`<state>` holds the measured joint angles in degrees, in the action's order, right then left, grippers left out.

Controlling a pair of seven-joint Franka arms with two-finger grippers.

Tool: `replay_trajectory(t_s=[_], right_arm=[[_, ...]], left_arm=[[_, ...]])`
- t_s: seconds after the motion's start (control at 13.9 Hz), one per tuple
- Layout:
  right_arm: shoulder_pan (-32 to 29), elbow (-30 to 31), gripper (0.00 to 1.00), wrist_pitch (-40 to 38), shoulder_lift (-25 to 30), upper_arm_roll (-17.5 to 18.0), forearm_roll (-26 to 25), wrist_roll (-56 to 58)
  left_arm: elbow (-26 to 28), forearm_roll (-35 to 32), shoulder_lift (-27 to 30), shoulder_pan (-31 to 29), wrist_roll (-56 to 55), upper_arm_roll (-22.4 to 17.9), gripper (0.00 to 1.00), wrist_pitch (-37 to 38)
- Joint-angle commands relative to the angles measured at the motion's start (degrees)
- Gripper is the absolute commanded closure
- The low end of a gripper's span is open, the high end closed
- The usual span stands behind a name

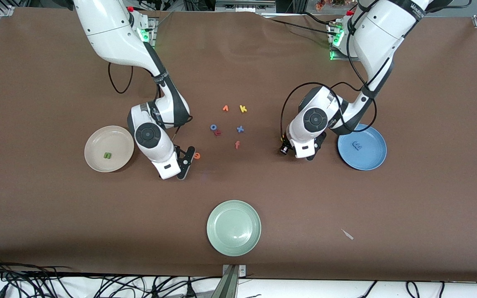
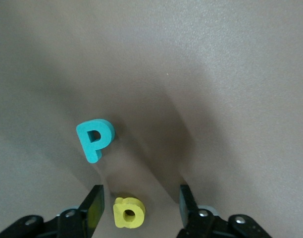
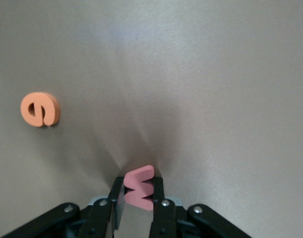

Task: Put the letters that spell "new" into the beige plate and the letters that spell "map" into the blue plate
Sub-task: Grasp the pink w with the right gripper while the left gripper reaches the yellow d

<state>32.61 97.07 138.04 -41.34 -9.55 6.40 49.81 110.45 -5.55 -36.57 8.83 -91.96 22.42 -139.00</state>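
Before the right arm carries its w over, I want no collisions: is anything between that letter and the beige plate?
Nothing visible. The right gripper pinches the w; only bare table separates it from the beige plate.

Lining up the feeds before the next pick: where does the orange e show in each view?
Front view: orange e on the table, right beside the right gripper.
Right wrist view: orange e on bare table, apart from the right gripper, which clamps the salmon w.
Left wrist view: not in it.
Shared landmark: the right gripper.
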Motion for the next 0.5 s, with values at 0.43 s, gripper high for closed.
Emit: replay_trajectory(t_s=[0.43], right_arm=[[-10.3,-8.2,1.0,-21.4,1.0,-0.1,10.1,0.1]], left_arm=[[2.4,-1.1,1.2,1.1,-3.9,0.2,0.33,0.2]])
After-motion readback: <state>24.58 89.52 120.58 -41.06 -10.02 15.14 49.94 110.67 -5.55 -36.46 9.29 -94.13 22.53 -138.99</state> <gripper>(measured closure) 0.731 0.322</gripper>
